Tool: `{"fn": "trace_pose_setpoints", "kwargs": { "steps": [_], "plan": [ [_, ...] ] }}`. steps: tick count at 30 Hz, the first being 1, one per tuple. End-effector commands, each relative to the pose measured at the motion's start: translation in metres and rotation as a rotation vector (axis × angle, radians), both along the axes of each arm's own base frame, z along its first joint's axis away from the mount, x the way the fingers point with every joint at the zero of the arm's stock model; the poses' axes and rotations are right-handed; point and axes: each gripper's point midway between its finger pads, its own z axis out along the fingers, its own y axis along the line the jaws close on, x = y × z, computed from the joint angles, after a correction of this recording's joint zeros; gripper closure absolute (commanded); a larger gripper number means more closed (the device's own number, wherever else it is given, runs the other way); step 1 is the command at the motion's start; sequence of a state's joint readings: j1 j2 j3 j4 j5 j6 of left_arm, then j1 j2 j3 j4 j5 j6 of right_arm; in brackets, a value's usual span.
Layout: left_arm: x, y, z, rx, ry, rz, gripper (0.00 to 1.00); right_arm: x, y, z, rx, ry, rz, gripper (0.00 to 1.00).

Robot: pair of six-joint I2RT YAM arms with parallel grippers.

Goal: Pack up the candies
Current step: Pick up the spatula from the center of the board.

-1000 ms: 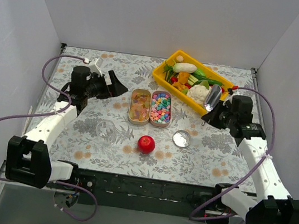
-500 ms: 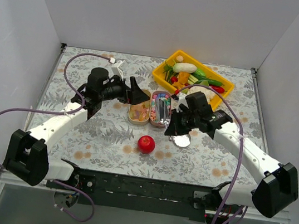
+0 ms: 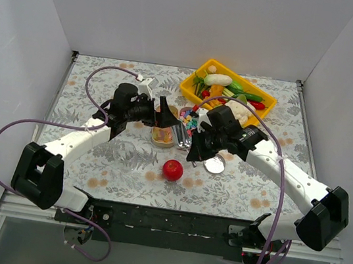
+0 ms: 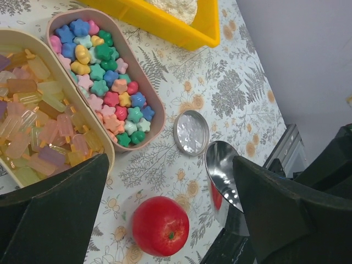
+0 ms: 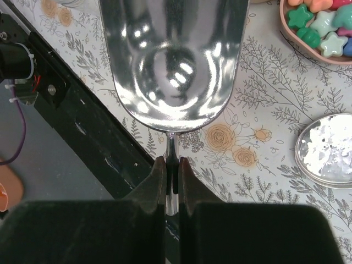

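Both arms are closing in on the tins since the earlier frame. The right arm is swinging away from the yellow tray [image 3: 198, 95] and bringing the scoop [image 3: 180, 132] over to the tins, while the left arm is reaching in further from its side.

- The right gripper [image 5: 171, 168] is pinching the scoop's thin handle, fingers pressed together on it.
- The scoop bowl is showing empty, so scooping is likely just about to begin.
- The left gripper [image 4: 170, 165] is spread wide, holding nothing and hanging beside the left tin [image 4: 107, 159].
- The gummy candies [image 4: 38, 124] are sitting in that left tin.
- Star candies [image 4: 104, 82] are filling the right tin [image 4: 157, 110].

Counts:
- Two tins.
- One scoop.
- One red apple [image 3: 172, 169].
- One round lid [image 3: 214, 164].
- One yellow tray.
- One clear container [image 3: 125, 153], hard to make out.
- Candies too many to count.
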State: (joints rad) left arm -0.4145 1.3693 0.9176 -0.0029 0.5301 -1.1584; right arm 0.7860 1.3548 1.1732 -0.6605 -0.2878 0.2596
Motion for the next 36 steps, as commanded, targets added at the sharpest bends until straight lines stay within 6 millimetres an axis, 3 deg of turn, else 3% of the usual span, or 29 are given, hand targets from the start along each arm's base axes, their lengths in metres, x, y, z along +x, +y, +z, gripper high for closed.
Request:
{"fn": "trace_pose_setpoints", "kwargs": {
  "steps": [1, 11, 21, 25, 27, 32, 36],
  "plan": [
    [0.007, 0.008, -0.009, 0.061, -0.003, 0.055, 0.05, 0.001, 0.006, 0.027, 0.042, -0.027, 0.011, 0.99],
    [0.019, 0.013, -0.044, 0.108, 0.076, 0.117, 0.08, -0.005, 0.007, 0.036, 0.016, 0.043, 0.022, 0.99],
    [0.038, 0.007, -0.049, 0.13, 0.071, 0.118, 0.07, 0.011, 0.014, 0.067, 0.014, 0.029, -0.021, 0.99],
    [0.057, 0.011, -0.032, 0.138, 0.021, 0.185, 0.03, 0.019, 0.007, 0.048, -0.07, 0.078, -0.047, 0.99],
    [0.074, 0.024, -0.025, 0.175, -0.012, 0.284, 0.02, 0.02, 0.0, 0.034, -0.133, 0.113, -0.062, 0.99],
    [0.11, 0.059, -0.003, 0.219, -0.063, 0.474, 0.02, 0.036, -0.02, 0.028, -0.197, 0.142, -0.132, 0.99],
    [0.123, 0.07, -0.008, 0.229, -0.029, 0.504, 0.02, 0.053, -0.033, 0.018, -0.239, 0.164, -0.179, 0.99]
  ]
}}
